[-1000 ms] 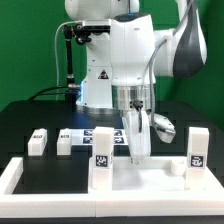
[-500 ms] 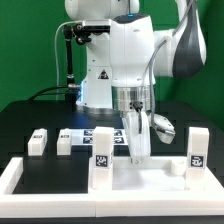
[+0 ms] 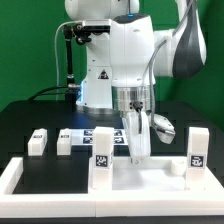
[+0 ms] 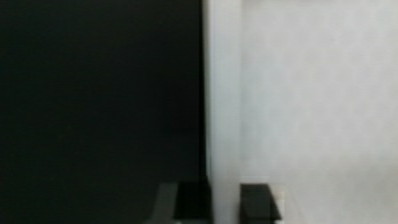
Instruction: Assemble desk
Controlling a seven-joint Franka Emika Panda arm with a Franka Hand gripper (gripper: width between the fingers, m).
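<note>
The white tabletop panel (image 3: 150, 172) lies flat at the front, inside the border rail. Two white legs with tags stand upright on it, one at the exterior view's left (image 3: 100, 152) and one at the right (image 3: 197, 148). Two more legs (image 3: 38, 140) (image 3: 65, 142) lie loose on the black table at the left. My gripper (image 3: 137, 156) points straight down at the panel's far edge. In the wrist view the gripper (image 4: 224, 203) has its dark fingers (image 4: 262, 203) close together, with the edge of the panel (image 4: 302, 100) between them.
The long low white border rail (image 3: 14, 176) runs round the front and left of the panel. The marker board (image 3: 112, 136) lies on the black table behind the legs. The robot's base (image 3: 100, 80) stands further back.
</note>
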